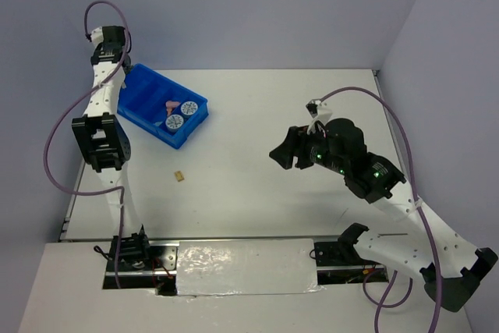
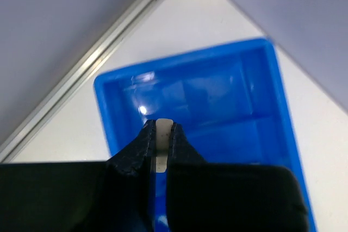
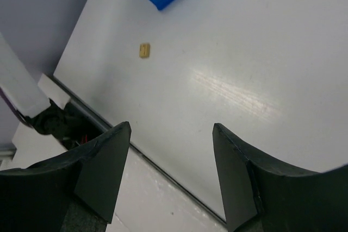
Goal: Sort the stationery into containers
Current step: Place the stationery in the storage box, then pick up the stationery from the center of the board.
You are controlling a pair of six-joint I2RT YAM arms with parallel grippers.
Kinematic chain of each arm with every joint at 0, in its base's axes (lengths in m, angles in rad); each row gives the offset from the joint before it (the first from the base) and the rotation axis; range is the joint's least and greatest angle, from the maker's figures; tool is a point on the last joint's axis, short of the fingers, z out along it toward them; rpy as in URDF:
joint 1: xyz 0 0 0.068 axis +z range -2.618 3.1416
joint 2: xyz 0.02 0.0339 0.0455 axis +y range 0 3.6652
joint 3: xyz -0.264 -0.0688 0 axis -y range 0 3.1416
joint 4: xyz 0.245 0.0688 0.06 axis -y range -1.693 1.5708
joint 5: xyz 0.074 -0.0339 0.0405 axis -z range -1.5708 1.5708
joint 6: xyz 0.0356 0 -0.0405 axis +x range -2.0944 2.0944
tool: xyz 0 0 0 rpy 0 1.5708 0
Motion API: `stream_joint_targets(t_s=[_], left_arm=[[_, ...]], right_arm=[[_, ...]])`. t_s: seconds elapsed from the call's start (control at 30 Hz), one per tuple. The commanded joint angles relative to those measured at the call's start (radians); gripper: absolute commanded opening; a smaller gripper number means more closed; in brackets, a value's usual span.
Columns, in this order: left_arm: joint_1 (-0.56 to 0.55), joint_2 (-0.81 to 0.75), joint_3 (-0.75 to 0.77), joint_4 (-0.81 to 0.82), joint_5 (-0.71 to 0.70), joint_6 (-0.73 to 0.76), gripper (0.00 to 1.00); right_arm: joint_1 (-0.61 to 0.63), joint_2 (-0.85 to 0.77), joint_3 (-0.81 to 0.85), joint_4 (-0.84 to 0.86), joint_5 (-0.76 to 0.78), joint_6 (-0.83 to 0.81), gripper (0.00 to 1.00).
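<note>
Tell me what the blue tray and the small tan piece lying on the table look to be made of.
Blue tray: probably moulded plastic with a glossy finish. Bright highlights glint on its inner walls and the colour is even throughout.
Tan piece: matte, with no shine showing. It could be wood or eraser rubber, but it is too small to tell.

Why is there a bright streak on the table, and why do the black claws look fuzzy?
Right wrist view: glare streaks the table, and the open right claw looks soft-edged. Left wrist view: the left claw, shut on a pale strip, is blurred; a glint sits on the blue tray. Top view: even light.
</note>
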Motion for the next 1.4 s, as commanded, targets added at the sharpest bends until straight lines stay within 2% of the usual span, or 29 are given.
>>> stream_joint_targets(t_s=[0.0, 0.1, 0.17, 0.23, 0.43, 0.47, 0.53, 0.63, 0.67, 0.7, 0.8, 0.87, 0.97, 1.03, 1.13, 1.2, 1.27, 1.33, 1.37], left_arm=[[-0.037, 0.055, 0.109, 0.045, -0.108, 0.004, 0.00], [-0.017, 0.046, 0.039, 0.146, -0.113, 0.022, 0.04], [-0.003, 0.036, -0.005, 0.227, -0.059, 0.041, 0.10], [-0.003, 0.055, 0.004, 0.260, -0.056, 0.067, 0.21], [0.011, 0.135, 0.078, 0.310, -0.033, 0.116, 0.39], [0.014, 0.145, 0.072, 0.326, -0.029, 0.119, 0.49], [0.019, 0.155, 0.069, 0.333, 0.006, 0.130, 0.53], [0.029, 0.159, 0.035, 0.339, 0.011, 0.087, 0.69], [0.032, 0.159, 0.026, 0.344, 0.026, 0.078, 0.79], [0.034, 0.155, 0.023, 0.343, 0.026, 0.070, 0.99], [0.034, 0.106, 0.044, 0.304, 0.030, 0.018, 0.99], [0.031, 0.049, 0.031, 0.228, 0.049, -0.082, 0.99], [-0.013, -0.141, -0.038, 0.094, 0.115, -0.156, 0.99], [-0.053, -0.224, -0.104, -0.020, 0.093, -0.172, 0.99], [-0.151, -0.387, -0.350, -0.142, 0.010, -0.221, 0.99], [-0.256, -0.497, -0.444, -0.203, -0.044, -0.286, 0.99], [-0.324, -0.598, -0.567, -0.272, -0.023, -0.342, 0.99], [-0.366, -0.676, -0.716, -0.276, 0.066, -0.367, 0.99], [-0.400, -0.768, -0.776, -0.262, 0.089, -0.376, 0.99]], right_arm=[[-0.004, -0.012, -0.017, -0.061, -0.061, -0.029, 0.70], [-0.004, -0.008, -0.018, -0.081, -0.090, -0.041, 0.70], [-0.005, -0.006, -0.038, -0.067, -0.105, -0.055, 0.70], [-0.009, 0.014, -0.052, -0.064, -0.110, -0.060, 0.70], [-0.016, 0.064, -0.052, -0.058, -0.144, -0.040, 0.70], [-0.018, 0.075, -0.053, -0.052, -0.151, -0.037, 0.70], [-0.021, 0.087, -0.044, -0.050, -0.156, -0.037, 0.70], [-0.030, 0.118, -0.018, -0.059, -0.151, -0.048, 0.70], [-0.032, 0.132, -0.012, -0.064, -0.153, -0.054, 0.70], [-0.035, 0.136, -0.004, -0.065, -0.156, -0.058, 0.70], [-0.035, 0.168, 0.012, -0.044, -0.170, -0.092, 0.70], [-0.035, 0.249, 0.031, -0.039, -0.174, -0.103, 0.70], [-0.027, 0.383, 0.110, -0.052, -0.182, -0.095, 0.69], [-0.019, 0.434, 0.155, -0.029, -0.170, -0.066, 0.68], [-0.018, 0.475, 0.183, -0.010, -0.170, -0.038, 0.68], [-0.019, 0.489, 0.198, -0.021, -0.167, -0.038, 0.68], [-0.018, 0.488, 0.186, -0.029, -0.156, -0.041, 0.68], [-0.019, 0.460, 0.172, -0.030, -0.132, -0.040, 0.68], [-0.019, 0.445, 0.161, -0.027, -0.127, -0.040, 0.68]])
